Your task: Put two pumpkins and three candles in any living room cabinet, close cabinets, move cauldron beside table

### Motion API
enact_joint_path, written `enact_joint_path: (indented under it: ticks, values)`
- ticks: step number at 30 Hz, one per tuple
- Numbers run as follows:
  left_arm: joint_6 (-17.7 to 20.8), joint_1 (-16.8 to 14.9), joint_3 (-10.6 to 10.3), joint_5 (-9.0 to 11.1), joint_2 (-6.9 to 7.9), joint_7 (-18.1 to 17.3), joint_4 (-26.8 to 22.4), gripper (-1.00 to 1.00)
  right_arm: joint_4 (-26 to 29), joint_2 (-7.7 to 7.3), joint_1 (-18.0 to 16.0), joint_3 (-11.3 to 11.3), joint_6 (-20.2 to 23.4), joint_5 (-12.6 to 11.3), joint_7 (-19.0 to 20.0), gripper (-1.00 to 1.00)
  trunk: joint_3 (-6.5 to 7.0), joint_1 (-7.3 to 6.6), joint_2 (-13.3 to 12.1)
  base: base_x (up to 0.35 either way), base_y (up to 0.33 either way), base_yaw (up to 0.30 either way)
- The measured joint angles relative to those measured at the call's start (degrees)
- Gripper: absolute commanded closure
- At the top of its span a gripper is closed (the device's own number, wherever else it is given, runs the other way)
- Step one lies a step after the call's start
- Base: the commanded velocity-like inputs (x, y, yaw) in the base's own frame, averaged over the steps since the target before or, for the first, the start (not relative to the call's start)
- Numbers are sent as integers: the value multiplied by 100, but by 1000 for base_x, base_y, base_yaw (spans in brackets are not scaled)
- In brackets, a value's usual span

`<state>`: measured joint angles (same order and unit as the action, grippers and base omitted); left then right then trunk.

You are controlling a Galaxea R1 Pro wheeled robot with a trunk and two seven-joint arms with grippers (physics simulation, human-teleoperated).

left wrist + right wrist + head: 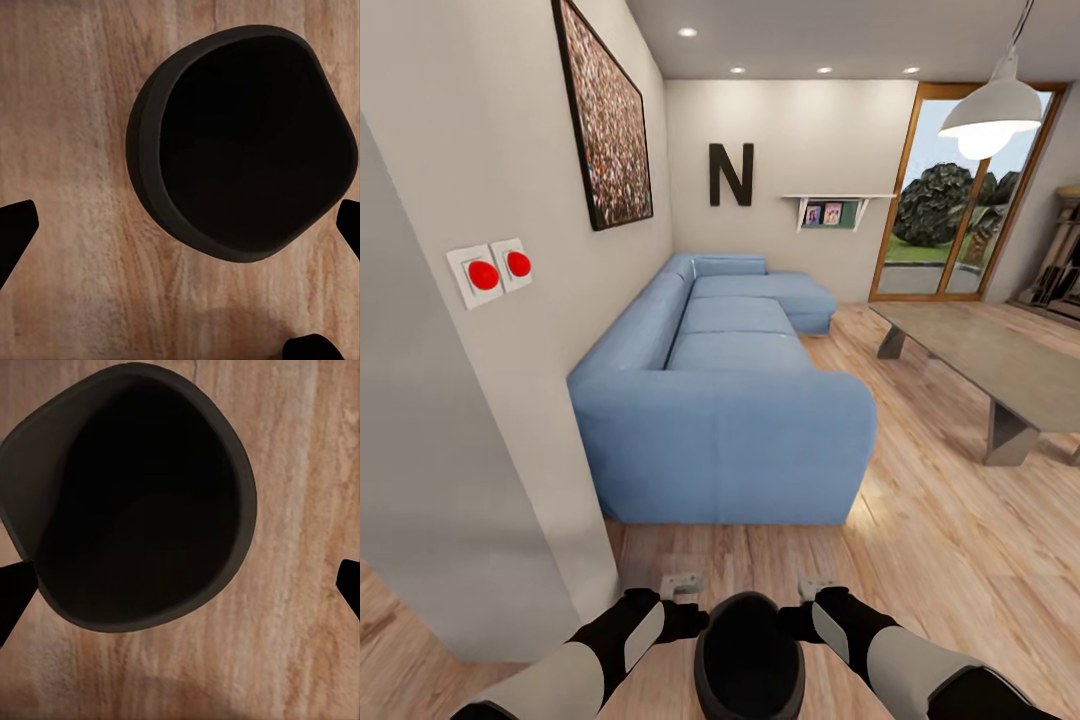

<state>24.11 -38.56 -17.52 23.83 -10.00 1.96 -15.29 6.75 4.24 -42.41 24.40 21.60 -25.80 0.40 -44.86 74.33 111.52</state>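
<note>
Seems to be the cauldron step: heading into the living room with the cauldron [748,655] at 6 o'clock, right before the trunk, flanked by both forearms. Cannot tell whether squeezed between the wrists and carried, or standing on the plank floor [920,560].

Left gripper [180,229]: spread wide, dark fingertips [15,236] at opposite edges of its wrist view, clasping nothing, the pot's mouth beneath. Right gripper [180,585]: likewise wide apart, empty, above the same pot.

Next calls for travel toward 2 o'clock, where the table [1000,365] stands well apart, past the blue sofa [730,400] at 12 o'clock, then a set-down just beside a slanted leg. Needs a steady hold and a clear berth round the sofa corner.

Looks matte black, round-bellied, with a wide thick-rimmed mouth and a dark interior showing nothing inside; upright, opening upward. Probably awkward for one pincer, given the girth.
</note>
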Motion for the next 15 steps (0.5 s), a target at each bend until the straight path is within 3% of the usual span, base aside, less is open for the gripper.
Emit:
enact_joint_path:
  ticks: [10, 15]
  values:
    - [-2, 0, -7, 13, 0, -145, 4, -100, -10, 10, 0, 0, -2, 1, 0, -100, -180, 220, 401, 0, 0, 0]
    - [-3, 0, -23, 30, 0, -338, 4, -100, -11, 156, 0, -1, -2, 0, 0, -100, -269, 330, 602, 0, 0, 0]
